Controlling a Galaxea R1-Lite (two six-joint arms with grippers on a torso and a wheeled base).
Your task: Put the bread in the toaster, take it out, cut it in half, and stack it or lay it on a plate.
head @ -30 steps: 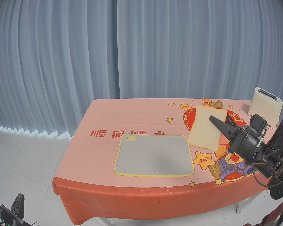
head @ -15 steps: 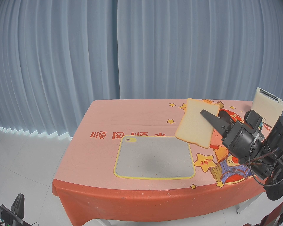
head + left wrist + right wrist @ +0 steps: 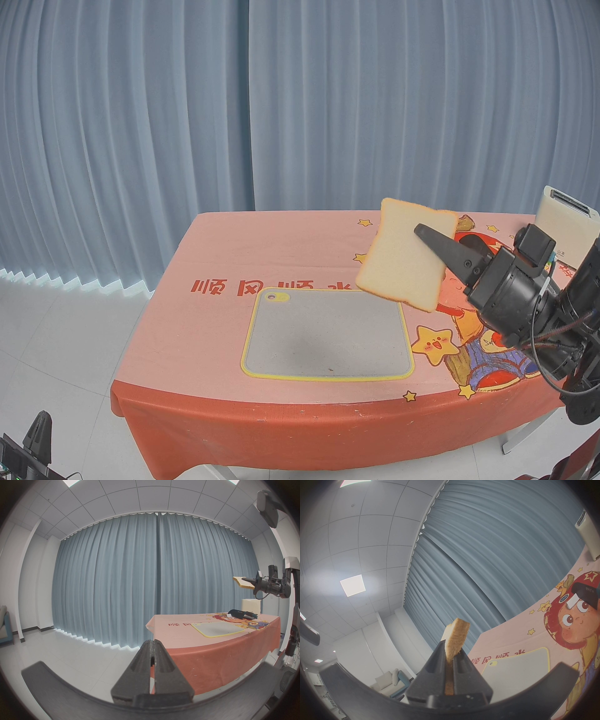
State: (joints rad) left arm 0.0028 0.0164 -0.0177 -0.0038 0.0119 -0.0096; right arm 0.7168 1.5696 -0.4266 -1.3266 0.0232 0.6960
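Blue-grey curtain [image 3: 250,100] hangs behind a counter [image 3: 237,250] draped in a pink cartoon cloth. A grey cutting board [image 3: 325,331] with a yellow rim lies flat on the near middle of the counter, and a white toaster [image 3: 565,225] stands at the far right corner.

From where I stand, the bread slice [image 3: 400,256] is in the air, tilted, above the board's far right corner and well apart from the toaster. The right jaws are clamped on it. They pinch the slice's edge on the toaster side, one finger lying across its top face, and most of the slice juts out past the fingertips toward the middle of the counter. In the right wrist view the bread sits edge-on between the two jaws, its crust rising beyond their tips.

I take this to be the lift up off the table, more likely ahead of the toasting; whether the slice has been toasted I cannot tell for sure. The next move, as I judge it, calls for raising the bread further, still gripped, away from the board.

The left jaws are pressed together on nothing, low and off the counter's left side.
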